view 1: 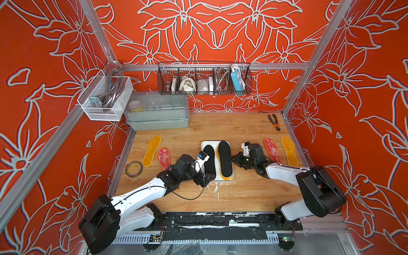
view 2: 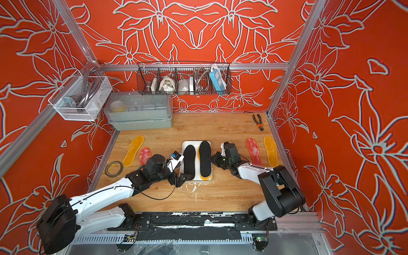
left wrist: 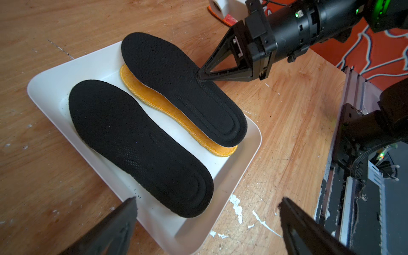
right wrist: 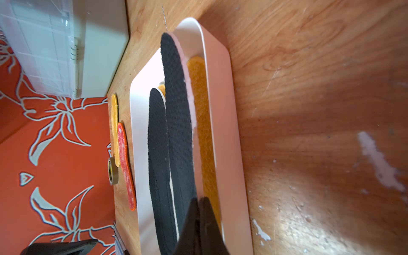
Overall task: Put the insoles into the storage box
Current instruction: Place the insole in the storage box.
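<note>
On the wooden desk (view 1: 242, 198), the white storage box (view 1: 205, 144) is set at the middle and is judged about half filled. Two black insoles (view 1: 209, 161) are laid side by side in it. An amber insole (view 1: 227, 177) is seen under the right-hand black one, and an amber tip (right wrist: 162, 87) is glimpsed beneath the other in the right wrist view. Four are left out on the desk: a left amber insole (view 1: 152, 150) with a left red insole (view 1: 164, 157), and a right red insole (view 1: 271, 150) with a right amber insole (view 1: 289, 150). The left claw (left wrist: 208, 199) is spread wide by the box's near corner, with nothing held. The right claw (left wrist: 199, 75) is clenched, its tips set against the right-hand black insole's outer edge; whether that edge is pinched cannot be told.
</note>
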Controlling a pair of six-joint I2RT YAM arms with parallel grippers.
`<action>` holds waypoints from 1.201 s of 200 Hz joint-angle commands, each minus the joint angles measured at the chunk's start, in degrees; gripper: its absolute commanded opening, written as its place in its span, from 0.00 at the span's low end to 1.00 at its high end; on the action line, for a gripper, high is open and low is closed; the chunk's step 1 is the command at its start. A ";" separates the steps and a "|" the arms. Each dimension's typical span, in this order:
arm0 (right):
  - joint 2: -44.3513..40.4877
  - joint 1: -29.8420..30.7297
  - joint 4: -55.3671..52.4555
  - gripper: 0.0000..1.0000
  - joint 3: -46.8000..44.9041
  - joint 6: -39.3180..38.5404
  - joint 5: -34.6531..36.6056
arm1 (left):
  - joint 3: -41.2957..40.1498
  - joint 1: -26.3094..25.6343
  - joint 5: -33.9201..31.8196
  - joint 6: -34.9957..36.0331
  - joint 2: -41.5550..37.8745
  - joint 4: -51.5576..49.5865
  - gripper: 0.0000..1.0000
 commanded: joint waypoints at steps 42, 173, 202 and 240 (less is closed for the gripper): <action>1.62 0.98 0.09 0.00 2.05 -1.62 1.99 | -0.18 -0.33 -0.30 0.61 0.06 0.05 1.00; 1.90 1.58 -6.45 0.04 4.65 -4.67 2.06 | 0.26 -0.33 -0.12 0.52 0.85 -0.21 1.00; 2.46 2.03 -6.85 0.05 5.37 -5.21 1.77 | 0.35 -0.33 -0.04 0.45 1.02 -0.30 1.00; 2.87 2.43 -7.19 0.07 5.72 -5.11 1.75 | 0.38 -0.33 -0.26 0.52 0.85 -0.54 1.00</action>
